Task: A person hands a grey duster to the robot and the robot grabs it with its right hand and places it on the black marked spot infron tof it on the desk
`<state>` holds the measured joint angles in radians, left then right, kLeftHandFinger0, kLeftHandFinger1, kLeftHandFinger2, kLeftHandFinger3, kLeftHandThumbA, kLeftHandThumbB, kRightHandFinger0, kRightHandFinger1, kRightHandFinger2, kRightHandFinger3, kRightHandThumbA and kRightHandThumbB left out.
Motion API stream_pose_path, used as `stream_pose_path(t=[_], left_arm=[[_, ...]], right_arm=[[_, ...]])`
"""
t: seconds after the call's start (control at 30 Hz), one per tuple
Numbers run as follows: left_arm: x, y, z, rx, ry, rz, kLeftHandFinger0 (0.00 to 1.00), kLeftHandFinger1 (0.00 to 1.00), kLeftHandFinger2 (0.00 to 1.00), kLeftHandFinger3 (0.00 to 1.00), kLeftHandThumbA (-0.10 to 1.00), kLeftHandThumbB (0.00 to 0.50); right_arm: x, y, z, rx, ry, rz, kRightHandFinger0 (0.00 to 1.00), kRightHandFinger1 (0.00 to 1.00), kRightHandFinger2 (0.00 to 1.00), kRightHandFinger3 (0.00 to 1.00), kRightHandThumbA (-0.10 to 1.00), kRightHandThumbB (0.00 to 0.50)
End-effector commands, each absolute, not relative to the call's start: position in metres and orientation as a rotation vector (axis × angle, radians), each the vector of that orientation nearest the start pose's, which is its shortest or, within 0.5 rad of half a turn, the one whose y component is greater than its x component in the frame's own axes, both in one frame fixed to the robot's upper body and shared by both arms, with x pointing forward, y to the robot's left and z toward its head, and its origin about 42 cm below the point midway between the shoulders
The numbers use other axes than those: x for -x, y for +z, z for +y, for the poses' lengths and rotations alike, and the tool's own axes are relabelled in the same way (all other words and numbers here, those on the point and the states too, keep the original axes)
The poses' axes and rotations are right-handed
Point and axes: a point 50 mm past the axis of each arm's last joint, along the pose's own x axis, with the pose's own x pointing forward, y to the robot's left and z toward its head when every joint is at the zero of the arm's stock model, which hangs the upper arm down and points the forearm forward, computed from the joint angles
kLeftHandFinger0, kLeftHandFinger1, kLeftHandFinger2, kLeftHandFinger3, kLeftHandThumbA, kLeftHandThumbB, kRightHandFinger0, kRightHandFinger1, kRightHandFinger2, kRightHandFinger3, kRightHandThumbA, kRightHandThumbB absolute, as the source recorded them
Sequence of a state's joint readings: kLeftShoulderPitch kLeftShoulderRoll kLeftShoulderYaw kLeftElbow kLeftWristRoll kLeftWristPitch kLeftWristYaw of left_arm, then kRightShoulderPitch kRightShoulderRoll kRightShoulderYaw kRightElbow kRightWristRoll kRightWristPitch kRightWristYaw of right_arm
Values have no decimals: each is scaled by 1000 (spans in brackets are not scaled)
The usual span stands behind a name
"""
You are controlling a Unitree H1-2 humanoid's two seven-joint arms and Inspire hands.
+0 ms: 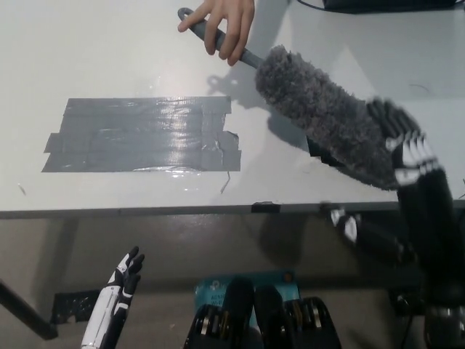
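The grey duster [330, 120] is held out over the far right part of the desk [109, 43] by a person's hand [227, 25], which is closed round the grey handle near the desk's far edge. The fluffy head is angled down towards the near right edge, apparently so that it is presented to the robot's right hand [407, 149]. That black hand is raised beside the lower end of the duster head, with its fingers spread apart and lying over or against the fluff; they are not seen to be clamped on it, so the handover is judged not yet complete. Whether the fingertips actually touch the fibres cannot be told.

The black marked spot [314, 151] is almost wholly hidden under the duster head; only a dark sliver is made out beneath it. A large grey taped patch [138, 134] lies towards the near left part of the desk and plays no part.

The white left hand [120, 287] is rested low, below the desk's near edge, fingers slightly apart and holding nothing. The right forearm is blurred, and the handle's far tip sticks out clear of the person's fingers.
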<state>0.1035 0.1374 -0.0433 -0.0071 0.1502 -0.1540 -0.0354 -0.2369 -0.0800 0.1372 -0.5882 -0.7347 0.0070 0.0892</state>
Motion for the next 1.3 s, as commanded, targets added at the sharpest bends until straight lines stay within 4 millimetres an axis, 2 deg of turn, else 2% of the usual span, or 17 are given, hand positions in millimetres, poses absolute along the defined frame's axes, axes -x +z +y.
stream_pose_path(t=[0.0,0.1,0.23,0.3,0.5,0.57,0.83,1.03,1.2,1.27], left_arm=[[-252,97,243,-304,-103,-125,1000,1000,1000,1000,1000,204],[-254,98,243,-308,-106,-128,1000,1000,1000,1000,1000,199],[-254,99,244,-307,-110,-130,1000,1000,1000,1000,1000,202],[-255,99,243,-309,-114,-134,1000,1000,1000,1000,1000,202],[-257,100,242,-314,-120,-135,1000,1000,1000,1000,1000,207],[-258,101,242,-315,-117,-129,1000,1000,1000,1000,1000,223],[-260,102,242,-309,-118,-132,1000,1000,1000,1000,1000,222],[-260,103,241,-317,-123,-139,1000,1000,1000,1000,1000,215],[-261,103,240,-309,-122,-144,1000,1000,1000,1000,1000,204],[-260,104,240,-311,-124,-142,1000,1000,1000,1000,1000,206]], right_arm=[[-293,347,-163,909,-99,-785,1000,1000,1000,1000,1000,357],[-313,352,-155,913,-99,-759,1000,1000,1000,1000,1000,344],[-354,357,-139,944,-85,-690,1000,1000,1000,1000,1000,335],[-367,358,-136,954,-75,-661,1000,1000,1000,1000,1000,339],[-428,355,-110,987,-6,-533,1000,1000,1000,1000,1000,352],[-443,354,-103,978,7,-503,1000,1000,1000,1000,1000,355],[-481,341,-79,964,40,-365,1000,1000,1000,1000,1000,355],[-500,337,-77,954,36,-319,1000,1000,1000,1000,1000,363],[-517,344,-79,972,16,-281,1000,1000,1000,1000,1000,366],[-526,345,-81,997,-3,-256,1000,1000,1000,1000,1000,390]])
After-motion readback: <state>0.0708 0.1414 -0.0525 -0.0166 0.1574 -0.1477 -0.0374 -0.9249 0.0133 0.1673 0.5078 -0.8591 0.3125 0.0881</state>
